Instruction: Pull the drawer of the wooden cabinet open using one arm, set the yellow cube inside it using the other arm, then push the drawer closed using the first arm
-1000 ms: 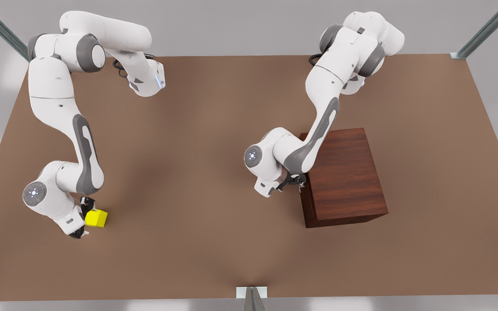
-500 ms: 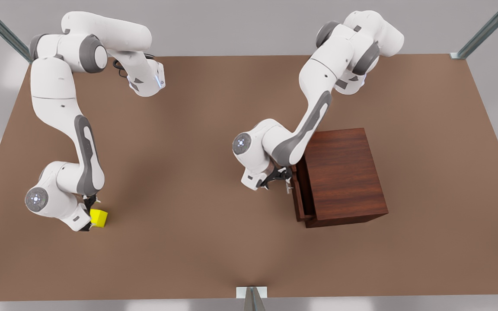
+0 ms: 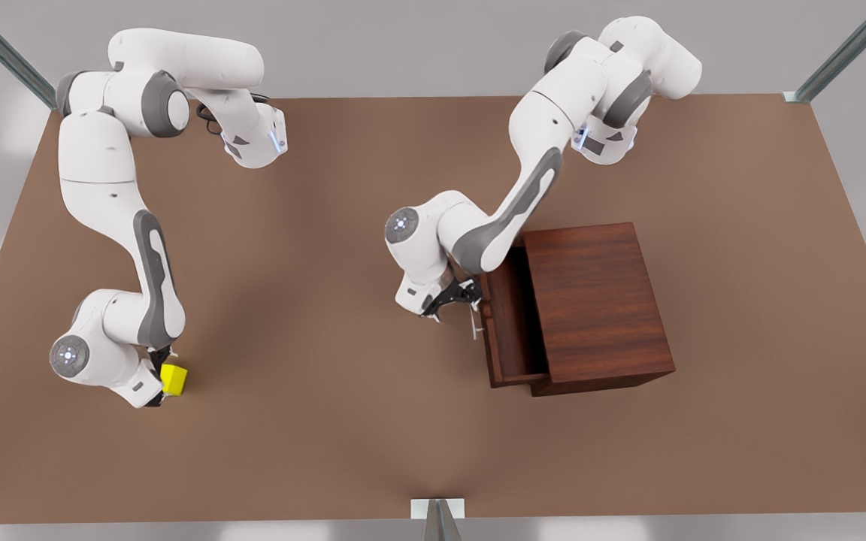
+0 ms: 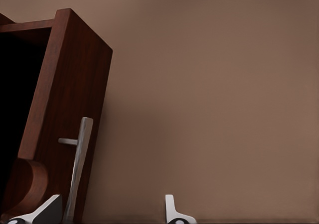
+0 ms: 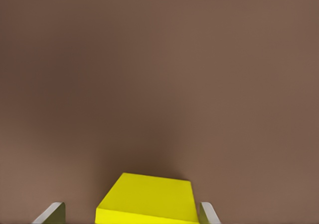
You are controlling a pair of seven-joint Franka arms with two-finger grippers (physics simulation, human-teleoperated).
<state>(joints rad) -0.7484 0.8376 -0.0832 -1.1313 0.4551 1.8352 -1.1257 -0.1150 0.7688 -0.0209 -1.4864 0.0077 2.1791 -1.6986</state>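
On the brown tabletop (image 3: pixel 343 421) sits the boxy dark reddish-brown wooden cabinet (image 3: pixel 598 300), toward the front view's right. Its drawer (image 3: pixel 507 323), a shallow tray of the same dark wood, stands pulled partway out toward the front view's left, its inside open to view. The slim silver bar handle (image 3: pixel 473 323) runs along the drawer's front panel.

The left gripper (image 3: pixel 457 302), black with two fingers on a white and grey arm, is right at that handle. In the left wrist view the handle (image 4: pixel 79 169) passes just beside one pale fingertip (image 4: pixel 44 211), while the other fingertip (image 4: pixel 173 211) stands well apart from it. The jaws look spread wide, and I cannot tell whether they grip the bar.

Well away, near the front view's lower left, the small bright yellow cube (image 3: pixel 174 379) rests on the tabletop. The right gripper (image 3: pixel 162 379) is down at it. In the right wrist view the cube (image 5: pixel 147 201) lies between the two fingertips (image 5: pixel 52 213), with a small gap showing on each side, so the jaws bracket it without clearly touching.
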